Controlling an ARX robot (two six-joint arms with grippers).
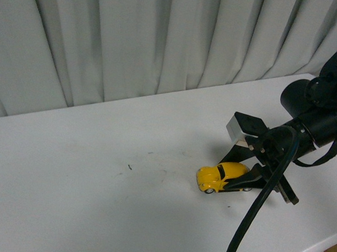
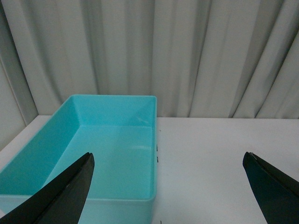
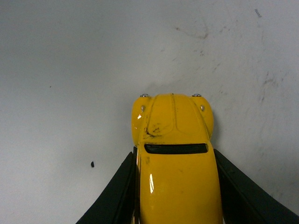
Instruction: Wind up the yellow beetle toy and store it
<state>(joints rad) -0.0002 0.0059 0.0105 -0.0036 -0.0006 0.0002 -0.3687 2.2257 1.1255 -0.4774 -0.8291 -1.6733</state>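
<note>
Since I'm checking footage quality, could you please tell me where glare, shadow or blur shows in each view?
Front view: soft even light, faint shadow under the beetle in the right gripper. Right wrist view: sharp, small glare streak on the roof. Left wrist view: left gripper is a dark silhouette, bin evenly lit.

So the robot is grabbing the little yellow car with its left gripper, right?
Not quite. It is the right gripper whose fingers hug the sides of the yellow car on the table, as the front view shows. The left gripper is open and holds nothing.
</note>
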